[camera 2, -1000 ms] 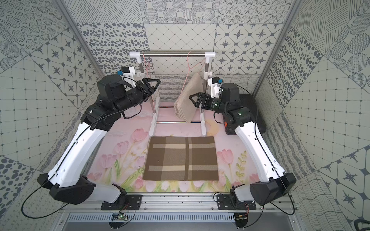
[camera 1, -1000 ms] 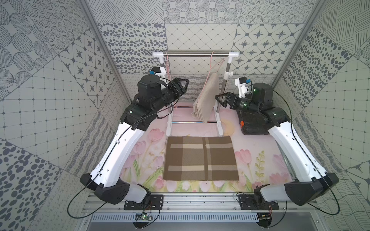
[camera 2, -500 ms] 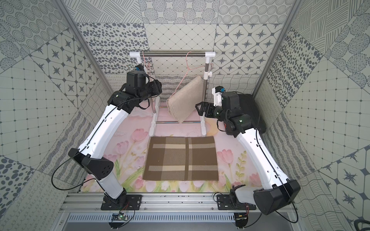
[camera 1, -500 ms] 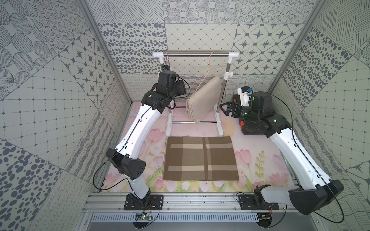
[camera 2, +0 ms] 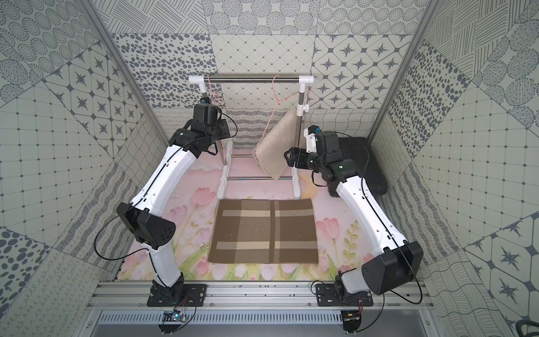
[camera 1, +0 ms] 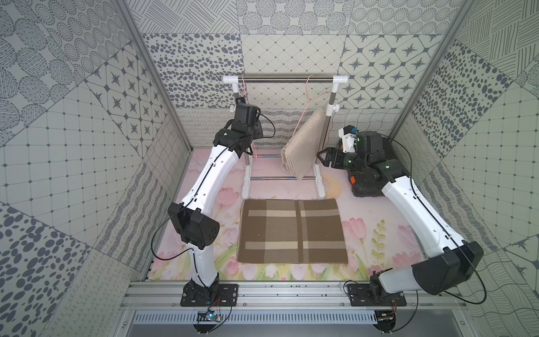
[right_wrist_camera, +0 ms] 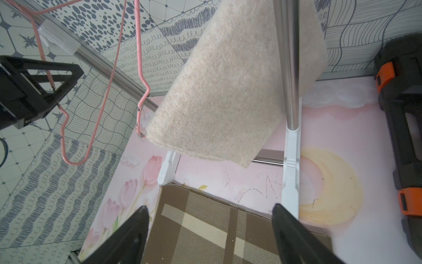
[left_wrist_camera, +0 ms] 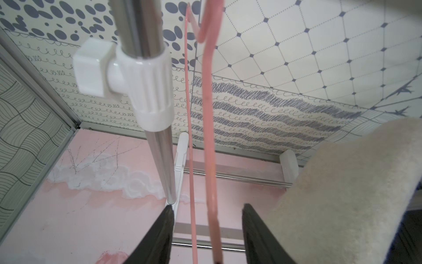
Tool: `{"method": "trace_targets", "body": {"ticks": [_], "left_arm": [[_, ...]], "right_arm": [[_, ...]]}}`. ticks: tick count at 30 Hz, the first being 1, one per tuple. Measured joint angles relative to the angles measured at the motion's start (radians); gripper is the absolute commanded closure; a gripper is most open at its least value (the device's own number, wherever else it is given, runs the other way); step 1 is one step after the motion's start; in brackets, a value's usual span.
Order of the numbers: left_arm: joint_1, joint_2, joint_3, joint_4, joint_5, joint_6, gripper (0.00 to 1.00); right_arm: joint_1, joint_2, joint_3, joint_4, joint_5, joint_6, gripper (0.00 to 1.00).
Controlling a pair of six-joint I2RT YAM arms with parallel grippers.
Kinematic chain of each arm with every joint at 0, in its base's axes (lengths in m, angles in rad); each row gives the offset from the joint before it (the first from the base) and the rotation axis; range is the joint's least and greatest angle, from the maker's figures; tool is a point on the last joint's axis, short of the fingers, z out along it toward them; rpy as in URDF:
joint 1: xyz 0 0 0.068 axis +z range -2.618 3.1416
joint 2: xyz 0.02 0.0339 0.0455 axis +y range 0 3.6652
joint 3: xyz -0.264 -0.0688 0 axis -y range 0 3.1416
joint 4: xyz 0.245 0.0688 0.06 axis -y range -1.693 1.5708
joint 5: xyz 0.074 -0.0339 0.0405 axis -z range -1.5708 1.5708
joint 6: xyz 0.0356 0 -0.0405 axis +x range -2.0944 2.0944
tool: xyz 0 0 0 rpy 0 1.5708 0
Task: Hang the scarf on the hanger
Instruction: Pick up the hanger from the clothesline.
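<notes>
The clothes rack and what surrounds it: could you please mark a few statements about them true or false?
1. A beige scarf hangs on a pink hanger from the steel rail. True.
2. The brown plaid scarf is draped over the rail. False: it lies flat on the table in front of the clothes rack.
3. The right gripper clamps the beige scarf. False: its jaws stand open, apart from the cloth.
4. A wire of the empty pink hanger passes between the open jaws of the left gripper. True.
</notes>
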Motion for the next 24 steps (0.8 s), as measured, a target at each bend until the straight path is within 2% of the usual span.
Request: {"method": "trace_targets", "body": {"ticks": [1,2,4,11,18,24], "left_arm": [[0.002,0.001,-0.002,0.006,-0.002,0.004,0.99],[0.003,0.001,-0.007,0.015,-0.002,0.010,1.00],[0.003,-0.005,-0.021,0.037,-0.003,0.019,1.00],[-0.013,-0.066,-0.105,0.103,-0.031,0.049,1.00],[-0.053,-0.190,-0.232,0.225,-0.055,0.117,1.00],[-0.071,-0.309,-0.328,0.290,-0.037,0.127,1.00]], "right_arm": [[0.000,0.000,0.000,0.000,0.001,-0.005,0.35],[-0.001,0.000,0.001,0.001,0.001,-0.006,0.38],[-0.001,0.000,0.001,0.002,0.002,-0.010,0.41],[-0.001,0.011,0.001,0.005,-0.002,-0.010,0.42],[-0.001,0.010,-0.012,0.026,-0.003,-0.006,0.42],[-0.002,-0.017,-0.056,0.034,-0.003,-0.006,0.42]]}}
